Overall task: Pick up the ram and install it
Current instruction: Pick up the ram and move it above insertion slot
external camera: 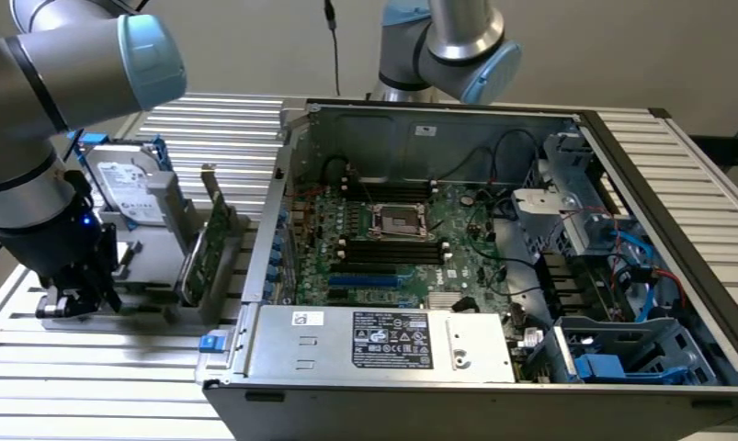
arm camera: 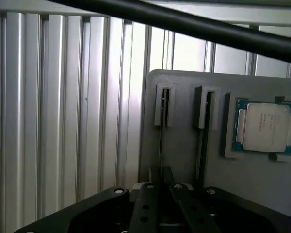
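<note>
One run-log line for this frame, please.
stage: pick | gripper: low over gray holder, in line with ram | ram: on edge in holder slot, not lifted | motherboard: in open case

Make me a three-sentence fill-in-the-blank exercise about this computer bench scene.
The gripper is on the exterior view's ___ of the case.
The holder has ___ narrow slots, the ram in one.
Beside the slots sits a silver-topped ___.
Missing: left; two; CPU.
</note>
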You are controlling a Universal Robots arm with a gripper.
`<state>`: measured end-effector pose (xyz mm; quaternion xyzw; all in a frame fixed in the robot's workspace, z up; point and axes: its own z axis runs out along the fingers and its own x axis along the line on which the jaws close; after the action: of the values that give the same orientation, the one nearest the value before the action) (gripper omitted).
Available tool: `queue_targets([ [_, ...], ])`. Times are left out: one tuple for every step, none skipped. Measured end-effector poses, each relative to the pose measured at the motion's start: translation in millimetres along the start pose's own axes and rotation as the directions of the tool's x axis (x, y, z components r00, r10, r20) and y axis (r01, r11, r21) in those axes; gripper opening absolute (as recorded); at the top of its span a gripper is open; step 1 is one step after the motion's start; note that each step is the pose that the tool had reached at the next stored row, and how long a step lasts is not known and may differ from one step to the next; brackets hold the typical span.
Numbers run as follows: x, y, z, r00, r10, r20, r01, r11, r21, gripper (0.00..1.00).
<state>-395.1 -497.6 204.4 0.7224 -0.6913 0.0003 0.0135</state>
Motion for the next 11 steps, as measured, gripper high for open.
queue_targets([
  [0.0,0.1,-2.7,1.0000,0.001,0.0012,-0.001,1.0000,0.0000,0.14],
  [0.1,0.1,-5.9,1.0000,0.002,0.0019,-0.002,1.0000,-0.0001,0.14],
  [0.1,0.2,-9.3,1.0000,0.003,0.0024,-0.003,1.0000,-0.0001,0.14],
  [0.2,0.3,-13.1,1.0000,0.004,0.0029,-0.004,1.0000,-0.0001,0.14],
  [0.3,0.3,-17.4,1.0000,0.005,0.0031,-0.005,1.0000,-0.0001,0.14],
  [0.4,0.4,-22.0,1.0000,0.007,0.0031,-0.007,1.0000,-0.0002,0.14],
  [0.5,0.5,-26.5,1.0000,0.008,0.0032,-0.008,1.0000,-0.0002,0.14],
  [0.6,0.6,-31.3,1.0000,0.009,0.0033,-0.009,1.0000,-0.0002,0.14],
  [0.7,0.7,-35.7,0.9999,0.010,0.0033,-0.010,0.9999,-0.0003,0.14],
  [0.8,0.8,-40.2,0.9999,0.011,0.0033,-0.011,0.9999,-0.0003,0.14],
  [0.9,0.8,-44.8,0.9999,0.013,0.0034,-0.013,0.9999,-0.0003,0.14],
])
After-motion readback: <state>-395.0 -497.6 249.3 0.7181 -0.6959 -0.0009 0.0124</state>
